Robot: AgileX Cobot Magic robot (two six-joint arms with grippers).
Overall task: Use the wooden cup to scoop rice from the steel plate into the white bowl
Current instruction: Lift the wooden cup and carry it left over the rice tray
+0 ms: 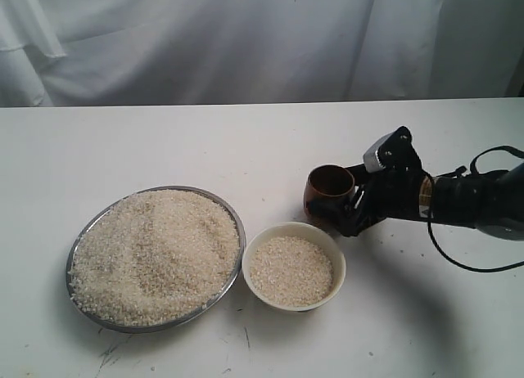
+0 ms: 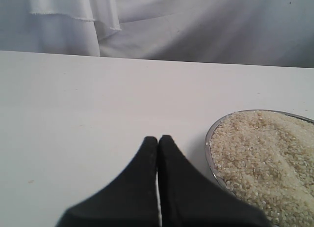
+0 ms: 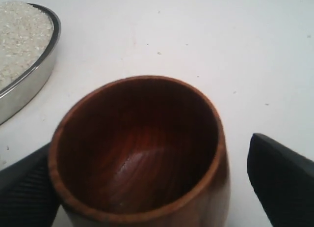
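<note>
Right gripper (image 1: 358,204) (image 3: 152,183) first: its black fingers sit spread on either side of the small reddish-brown wooden cup (image 1: 330,190) (image 3: 137,148). In the right wrist view one finger looks like it's right up against the cup wall, and there's a clear gap of table between the cup and the other finger, so it's not clamped. The left gripper (image 2: 158,138) only shows in its own wrist view, with its fingers pressed together on nothing and held well above the table.

Close to the exterior camera is the small round cream-white bowl (image 1: 339,263), with a layer of off-white rice (image 1: 291,270) in it. Right beside it on the left, pretty much rim to rim, is the wide shallow shiny steel plate (image 1: 70,267) (image 2: 210,138) (image 3: 29,84), heaped with a big loose mound of the same pale grains (image 1: 155,251) (image 2: 265,158).

Just behind the bowl, a bit to its right, the cup stands upright on the white table (image 1: 205,141), and the wood grain shows on its dark inside. The arm comes in from the right edge.

Behind all that, a white cloth backdrop (image 1: 246,42) hangs in folds.
</note>
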